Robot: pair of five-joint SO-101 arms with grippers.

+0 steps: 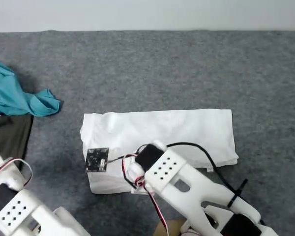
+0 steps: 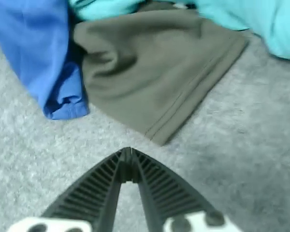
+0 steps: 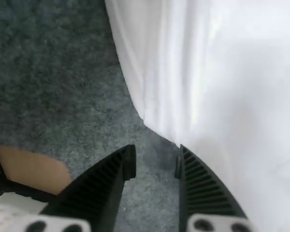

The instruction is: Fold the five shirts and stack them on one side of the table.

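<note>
Risk sat mostly at the right gripper (image 3: 154,162): its jaws stood narrowly apart with nothing between them, low over the grey tabletop (image 3: 48,72), right at the near edge of the white shirt (image 3: 222,87). The white shirt lay mid-tabletop in the high view (image 1: 157,130), partly folded into a long band with layered edges, under the right arm. Closing from there could likely catch only the top layer, or none, since the cloth edge lay beside one finger rather than clearly between the two. A pull would then peel the fold open instead of carrying it over. The tabletop cover looked fuzzy, so a dragged shirt could bunch or skew. The black cable (image 1: 206,157) looped across the cloth might snag and rumple it if the arm swung. The left gripper (image 2: 128,155) was pinched closed and empty, hovering over bare tabletop just short of the olive shirt (image 2: 154,72). That shirt lay in a heap with the blue shirt (image 2: 38,53) and the teal shirt (image 2: 261,24), overlapping each other. A grab into that heap could lift two garments at once. The heap also occupied the left side, so a stack set down there could be disturbed.
</note>
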